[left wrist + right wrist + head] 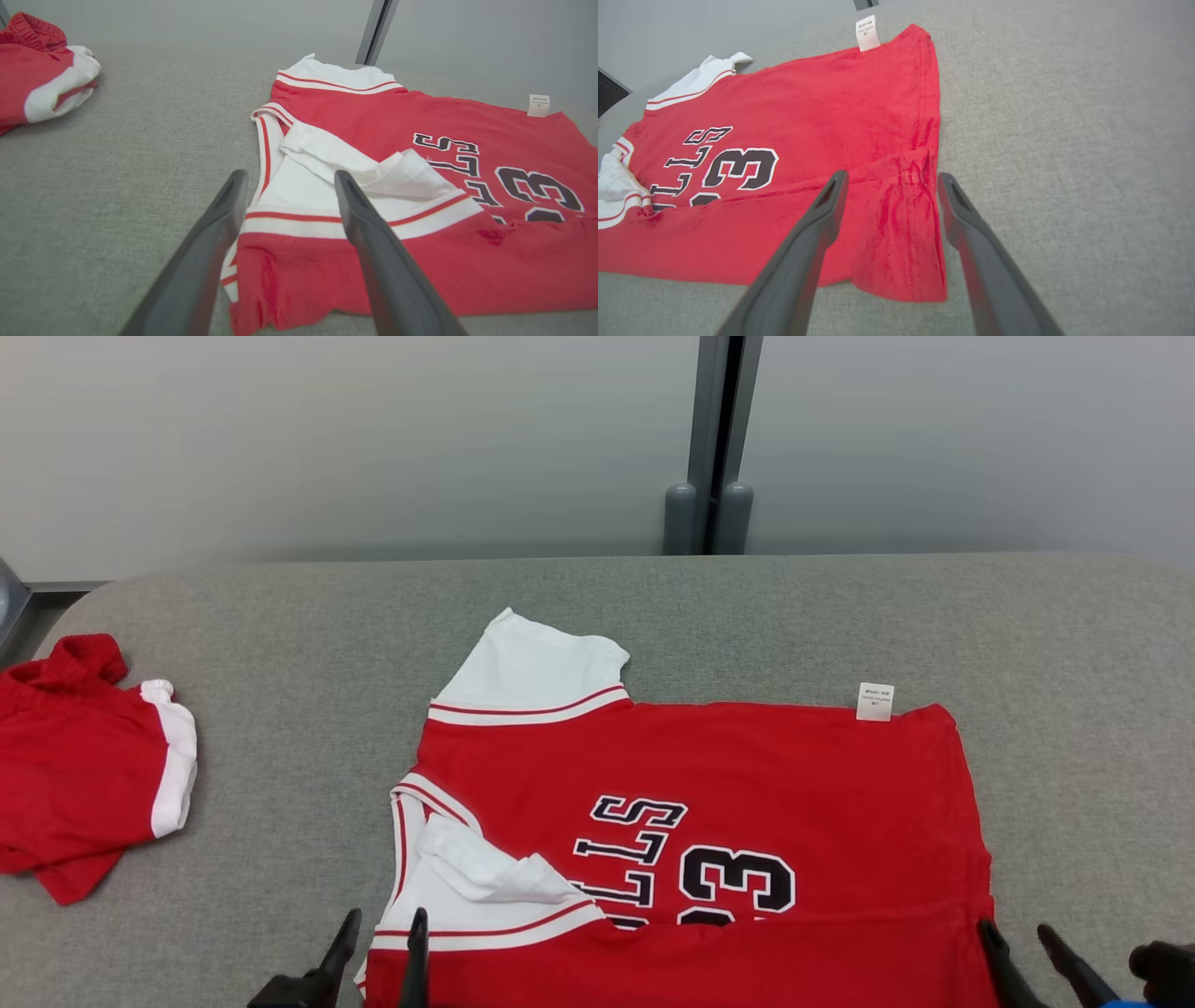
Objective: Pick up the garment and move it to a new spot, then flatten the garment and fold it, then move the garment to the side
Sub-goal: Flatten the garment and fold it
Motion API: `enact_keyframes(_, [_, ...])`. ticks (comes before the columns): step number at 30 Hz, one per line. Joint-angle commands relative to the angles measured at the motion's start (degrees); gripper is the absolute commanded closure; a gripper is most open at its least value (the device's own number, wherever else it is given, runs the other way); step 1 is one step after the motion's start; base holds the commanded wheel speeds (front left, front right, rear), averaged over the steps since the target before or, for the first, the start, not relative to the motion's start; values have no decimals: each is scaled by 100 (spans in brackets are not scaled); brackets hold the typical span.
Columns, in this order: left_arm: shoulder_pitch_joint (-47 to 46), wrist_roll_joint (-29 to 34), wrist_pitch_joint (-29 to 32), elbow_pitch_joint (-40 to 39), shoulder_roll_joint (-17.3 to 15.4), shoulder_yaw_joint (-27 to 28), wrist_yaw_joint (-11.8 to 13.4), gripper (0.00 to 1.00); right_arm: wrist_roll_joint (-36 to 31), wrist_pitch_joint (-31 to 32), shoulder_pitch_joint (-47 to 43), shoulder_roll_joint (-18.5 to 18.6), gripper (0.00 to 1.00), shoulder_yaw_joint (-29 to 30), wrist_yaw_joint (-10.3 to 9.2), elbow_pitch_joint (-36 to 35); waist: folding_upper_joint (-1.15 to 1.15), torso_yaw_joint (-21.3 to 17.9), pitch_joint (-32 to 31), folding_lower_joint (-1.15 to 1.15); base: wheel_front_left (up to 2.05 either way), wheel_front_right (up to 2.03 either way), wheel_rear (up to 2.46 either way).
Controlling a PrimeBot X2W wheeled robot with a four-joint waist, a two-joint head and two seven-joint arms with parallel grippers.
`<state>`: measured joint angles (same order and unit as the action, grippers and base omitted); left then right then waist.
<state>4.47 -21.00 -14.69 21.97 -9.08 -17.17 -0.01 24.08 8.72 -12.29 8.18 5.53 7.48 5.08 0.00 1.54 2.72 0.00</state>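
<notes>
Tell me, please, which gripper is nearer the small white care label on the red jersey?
Right. The right gripper hovers at the jersey's hem corner, on the label's side; the left gripper is by the white sleeve.

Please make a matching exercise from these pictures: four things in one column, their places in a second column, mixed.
1 white label
2 crumpled red garment
3 left gripper
4 right gripper

A open, at the sleeve end of the jersey
B far left on the table
C on the jersey's far edge
D open, at the jersey's hem end

Pairs: 1-C, 2-B, 3-A, 4-D
</notes>
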Motion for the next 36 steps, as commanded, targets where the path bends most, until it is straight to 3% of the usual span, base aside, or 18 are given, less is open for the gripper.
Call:
enact_keyframes(1, [-162,36,-25,-66,-43,71,30,0,-38,-99,174,48,0,43,3,-57,0,-26,8,0,0,0,0])
enact_keyframes(7, [-480,195,-56,-387,-52,275,132,0,-220,-629,597,-9,0,178,3,-205,0,-141,10,0,0,0,0])
enact_keyframes(20, [-1093,478,-55,-877,-8,799,195,0,-624,-1355,1382,-251,0,-126,3,-205,0,-292,11,0,0,0,0])
enact_keyframes(36, [-1010,709,-56,-814,-52,1296,125,0,-918,-1614,1572,-458,0,-319,3,191,0,-244,41,0,0,0,0])
